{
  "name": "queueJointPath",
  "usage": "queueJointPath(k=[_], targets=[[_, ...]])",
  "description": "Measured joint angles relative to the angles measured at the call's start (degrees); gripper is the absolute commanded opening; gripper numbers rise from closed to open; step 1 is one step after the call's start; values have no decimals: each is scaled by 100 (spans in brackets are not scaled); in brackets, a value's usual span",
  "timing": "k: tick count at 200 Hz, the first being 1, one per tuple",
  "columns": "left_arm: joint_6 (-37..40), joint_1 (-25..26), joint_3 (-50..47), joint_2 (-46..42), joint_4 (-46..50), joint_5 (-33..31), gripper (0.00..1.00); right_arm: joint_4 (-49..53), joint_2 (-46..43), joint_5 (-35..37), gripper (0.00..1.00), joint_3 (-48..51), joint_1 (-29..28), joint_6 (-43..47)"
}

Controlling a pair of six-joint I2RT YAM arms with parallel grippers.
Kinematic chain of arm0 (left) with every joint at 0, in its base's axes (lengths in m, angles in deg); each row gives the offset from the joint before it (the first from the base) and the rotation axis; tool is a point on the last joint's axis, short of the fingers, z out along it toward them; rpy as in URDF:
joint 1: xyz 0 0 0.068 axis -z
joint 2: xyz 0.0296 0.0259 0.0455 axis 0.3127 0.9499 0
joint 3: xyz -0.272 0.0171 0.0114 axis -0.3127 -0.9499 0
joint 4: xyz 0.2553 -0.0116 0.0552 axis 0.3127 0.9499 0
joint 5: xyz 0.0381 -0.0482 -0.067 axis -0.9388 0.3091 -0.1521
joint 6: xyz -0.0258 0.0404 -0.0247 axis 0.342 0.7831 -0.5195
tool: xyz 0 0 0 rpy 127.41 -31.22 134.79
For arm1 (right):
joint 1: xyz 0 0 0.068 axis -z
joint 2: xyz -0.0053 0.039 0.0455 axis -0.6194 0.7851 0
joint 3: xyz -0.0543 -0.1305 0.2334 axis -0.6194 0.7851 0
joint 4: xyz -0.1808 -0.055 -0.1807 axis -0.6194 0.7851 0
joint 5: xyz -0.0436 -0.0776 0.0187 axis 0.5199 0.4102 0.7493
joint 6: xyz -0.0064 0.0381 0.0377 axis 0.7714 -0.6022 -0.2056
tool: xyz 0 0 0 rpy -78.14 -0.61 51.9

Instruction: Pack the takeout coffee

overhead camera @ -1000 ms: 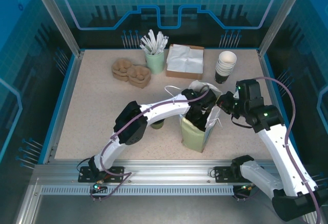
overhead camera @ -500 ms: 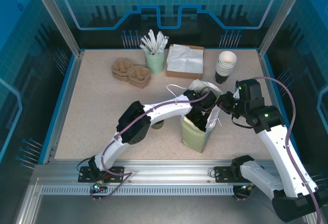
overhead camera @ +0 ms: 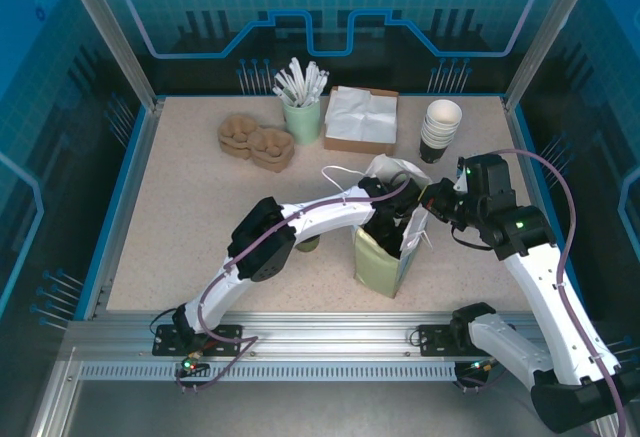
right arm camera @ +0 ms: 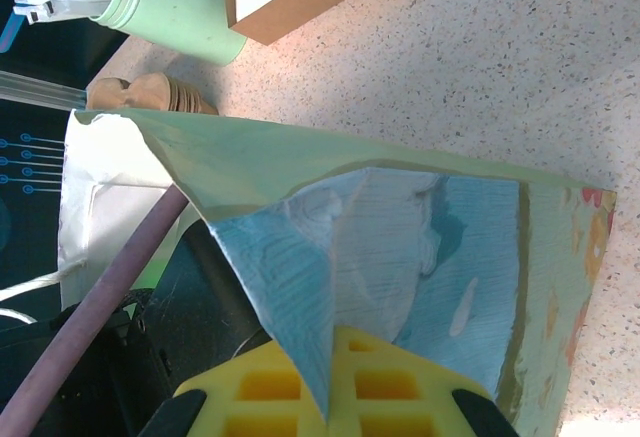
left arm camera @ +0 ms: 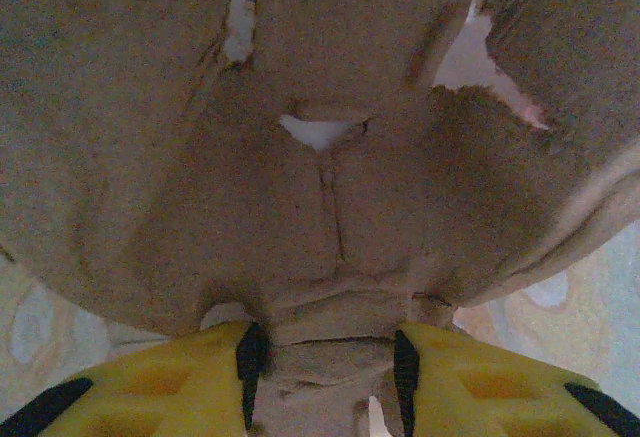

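Observation:
A pale green paper bag [overhead camera: 378,267] stands open near the table's front middle. My left gripper [overhead camera: 390,225] reaches down into its mouth. In the left wrist view my left gripper [left arm camera: 325,377] holds a tab of a brown pulp cup carrier [left arm camera: 330,187], which hangs close in front of the camera. My right gripper [overhead camera: 432,200] pinches the bag's right rim. In the right wrist view my right gripper [right arm camera: 330,382] is shut on that rim of the bag [right arm camera: 430,247], whose outer side looks blue-green. The inside of the bag is hidden from above by the left arm.
At the back stand a stack of brown carriers [overhead camera: 257,140], a green cup of white stirrers [overhead camera: 302,117], a cardboard box of napkins [overhead camera: 361,119] and a stack of paper cups [overhead camera: 441,129]. A small dark green thing [overhead camera: 308,245] sits under the left forearm.
The left arm's elbow has shifted slightly to the right. Both grippers hold what they held, in nearly the same places.

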Motion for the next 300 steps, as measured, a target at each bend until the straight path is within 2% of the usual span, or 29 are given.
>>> queueJointPath(k=[22, 80, 169, 231, 300], targets=[[-13, 0, 0, -7, 2, -2, 47, 17, 0, 0, 0, -20, 0, 22], [-20, 9, 339, -138, 525, -365, 50, 22, -76, 31, 0, -140, 0, 151], [-66, 109, 1410, -1058, 1097, -942, 51, -13, 79, 203, 0, -433, 2, 345], [-66, 98, 1513, -1296, 1215, -1130, 51, 0, 76, 225, 0, -553, 4, 586], [-35, 114, 1547, -2498, 1187, -1624, 54, -205, 122, -107, 0, -551, 247, 752]])
